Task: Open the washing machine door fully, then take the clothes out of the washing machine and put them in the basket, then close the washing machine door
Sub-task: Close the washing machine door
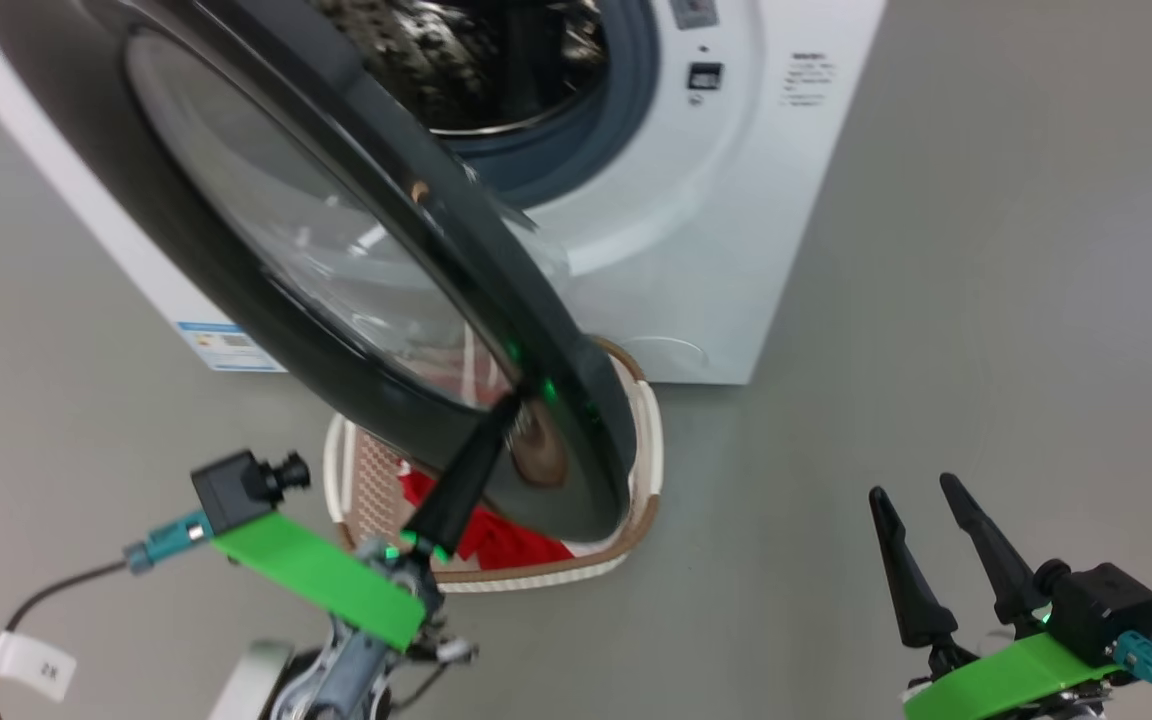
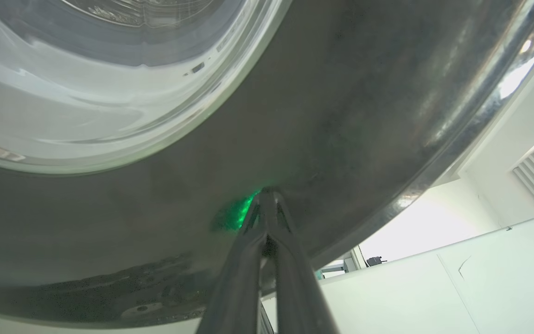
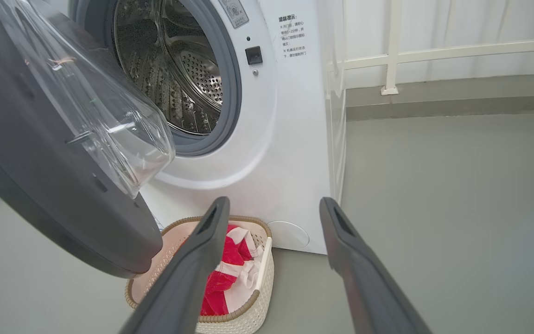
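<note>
**Door.** The door (image 1: 316, 240) stands part open, swung out from the washing machine (image 1: 696, 250) and hanging above the basket (image 1: 648, 440). Its bulging window faces the drum (image 3: 179, 79).

**Left pincer.** The left pincer (image 1: 501, 415) is clenched with nothing between its fingers. The joined tips press on the glossy black outer rim, near the door's lower free edge. Judgement: the fingers are closed to make one stiff point for pushing. The contact is set far from the hinge, where a push turns the door most easily.

**Right pincer.** The right pincer (image 1: 913, 490) is released and empty. It is low on the robot's right above the floor (image 1: 986, 300), well apart from the door and clear of its swing.

**Clothes.** The red and white clothes (image 3: 230, 264) lie in the basket, which sits on the floor just in front of the machine, below the opening. What can be seen of the drum is bare steel, but the door hides part of it.

**Stage.** Unloading appears complete, and closing the door is the step in hand.

**Risks.** The tips may slide on the smooth rim, so the push should follow the door's arc. The door's clearance over the basket rim cannot be judged from here.
</note>
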{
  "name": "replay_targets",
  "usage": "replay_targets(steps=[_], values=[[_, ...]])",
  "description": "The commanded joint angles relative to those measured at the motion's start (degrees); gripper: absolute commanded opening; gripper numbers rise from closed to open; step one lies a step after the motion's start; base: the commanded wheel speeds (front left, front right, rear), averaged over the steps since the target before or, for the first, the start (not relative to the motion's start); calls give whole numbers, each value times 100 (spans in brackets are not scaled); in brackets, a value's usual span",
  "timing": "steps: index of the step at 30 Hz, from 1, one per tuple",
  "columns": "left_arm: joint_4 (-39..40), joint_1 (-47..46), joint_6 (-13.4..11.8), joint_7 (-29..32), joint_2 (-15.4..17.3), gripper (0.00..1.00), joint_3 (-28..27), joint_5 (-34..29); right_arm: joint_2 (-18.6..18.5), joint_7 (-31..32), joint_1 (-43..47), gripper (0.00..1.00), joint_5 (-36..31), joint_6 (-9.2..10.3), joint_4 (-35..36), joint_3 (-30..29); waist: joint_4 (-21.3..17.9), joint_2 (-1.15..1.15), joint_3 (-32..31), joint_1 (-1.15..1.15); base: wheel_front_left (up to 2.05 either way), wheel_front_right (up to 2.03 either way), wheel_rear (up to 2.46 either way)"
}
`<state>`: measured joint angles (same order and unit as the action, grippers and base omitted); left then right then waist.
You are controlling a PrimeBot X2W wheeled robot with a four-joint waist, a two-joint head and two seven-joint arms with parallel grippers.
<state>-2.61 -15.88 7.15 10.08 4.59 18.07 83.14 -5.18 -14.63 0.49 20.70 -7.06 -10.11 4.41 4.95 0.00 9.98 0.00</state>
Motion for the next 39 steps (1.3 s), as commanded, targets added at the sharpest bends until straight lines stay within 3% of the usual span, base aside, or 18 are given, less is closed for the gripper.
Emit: replay_targets(steps=[1, 20, 30, 39], values=[[10, -466, 34, -284, 42, 0, -82, -102, -17, -37, -248, 100, 38, -43, 144, 106, -403, 0, 322, 0, 0, 0, 0], [-1483, -2533, 34, -2175, 744, 0, 554, -390, 194, -37, -683, 100, 159, -43, 133, 71, -1566, 0, 988, 0, 0, 0, 0], [-2106, -3307, 34, -2476, 992, 0, 617, -429, 227, -37, -753, 100, 218, -43, 122, 86, -1853, 0, 1084, 0, 0, 0, 0], [-2202, -3235, 34, -2506, 967, 0, 441, -566, 229, -37, -716, 100, 277, -43, 119, 62, -1815, 0, 1015, 0, 0, 0, 0]])
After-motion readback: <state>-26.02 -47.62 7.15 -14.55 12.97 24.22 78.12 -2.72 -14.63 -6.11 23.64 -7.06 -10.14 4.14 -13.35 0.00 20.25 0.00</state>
